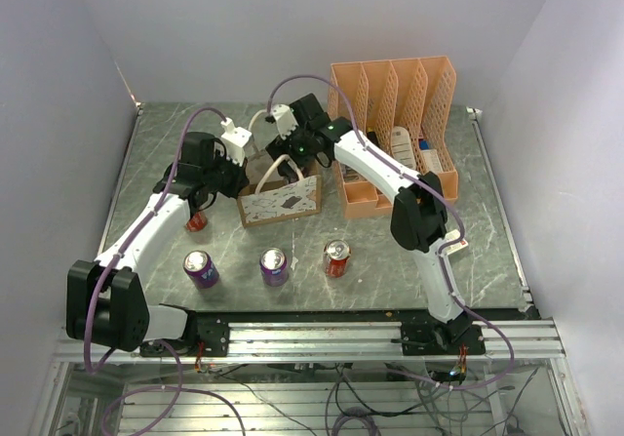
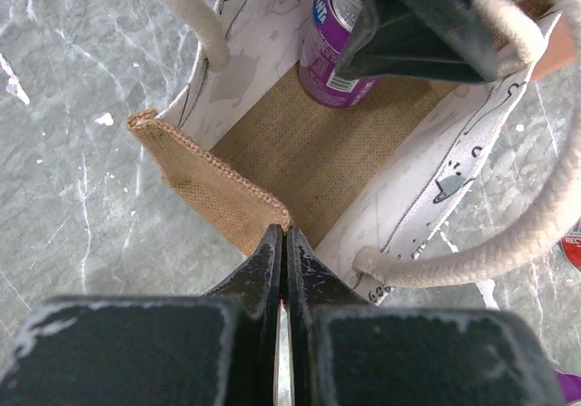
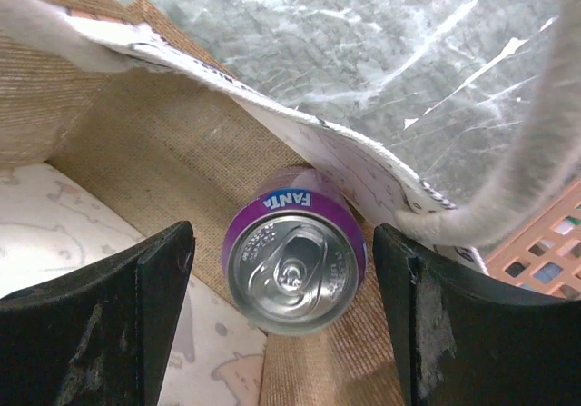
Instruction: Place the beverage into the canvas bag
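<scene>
The canvas bag [image 1: 283,202] stands mid-table, off-white sides, brown burlap edges, cream handles. A purple Fanta can [image 3: 292,262] stands upright on the bag's burlap floor, against one wall; it also shows in the left wrist view [image 2: 325,61]. My right gripper [image 3: 283,242] is open inside the bag mouth, its jaws on either side of the can with gaps on both sides. It shows from above [image 1: 292,155] too. My left gripper [image 2: 287,233] is shut on the bag's brown burlap end edge [image 2: 209,183], at the bag's left end [image 1: 237,178].
An orange file organizer [image 1: 395,124] stands just right of the bag. Two purple cans [image 1: 201,268] [image 1: 274,265] and a red can [image 1: 336,257] stand in a row near the front. Another red can [image 1: 197,221] sits partly under my left arm.
</scene>
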Tool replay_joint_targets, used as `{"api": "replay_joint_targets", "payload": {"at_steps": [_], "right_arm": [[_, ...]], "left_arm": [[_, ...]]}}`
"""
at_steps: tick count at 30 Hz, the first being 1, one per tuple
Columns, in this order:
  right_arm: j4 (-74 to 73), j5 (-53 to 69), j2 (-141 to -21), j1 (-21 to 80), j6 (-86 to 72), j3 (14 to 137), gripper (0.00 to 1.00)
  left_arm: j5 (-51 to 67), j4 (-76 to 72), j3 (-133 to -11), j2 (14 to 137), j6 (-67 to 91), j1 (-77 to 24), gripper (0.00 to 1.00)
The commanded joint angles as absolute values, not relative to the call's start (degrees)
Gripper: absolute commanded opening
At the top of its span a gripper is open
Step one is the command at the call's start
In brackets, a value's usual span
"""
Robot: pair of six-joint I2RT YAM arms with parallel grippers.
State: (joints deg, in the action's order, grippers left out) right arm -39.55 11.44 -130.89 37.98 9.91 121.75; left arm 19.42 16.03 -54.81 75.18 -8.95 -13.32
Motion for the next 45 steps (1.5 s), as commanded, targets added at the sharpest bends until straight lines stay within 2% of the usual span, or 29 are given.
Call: {"api": "replay_joint_targets", "payload": {"at_steps": [1, 17, 28, 36, 39, 45], "right_arm": [[-38.23, 13.01, -125.01, 37.46, 9.52, 121.38, 0.8], [-34.33, 9.28, -118.09, 37.02, 8.45, 118.99, 0.79], [-33.35, 6.43, -120.61, 36.87, 5.96, 121.69, 0.79], [-31.98, 6.73, -116.06, 35.54, 5.96, 120.41, 0.79], [-32.66, 8.77, -112.05, 34.63, 7.17, 118.41, 0.8], [-33.61, 14.91, -101.62, 34.01, 13.81, 106.13, 0.81]], "left_arm": [[18.65, 15.84, -56.44, 75.15, -8.49, -13.1, 0.07], [17.99, 16.16, -56.73, 74.82, -8.26, -13.09, 0.07], [17.8, 16.29, -56.87, 74.32, -8.77, -13.1, 0.07], [17.33, 16.34, -57.04, 74.16, -8.96, -13.1, 0.07], [16.93, 16.61, -57.68, 74.25, -8.96, -13.1, 0.09], [15.89, 16.88, -58.04, 73.99, -8.53, -13.1, 0.12]]}}
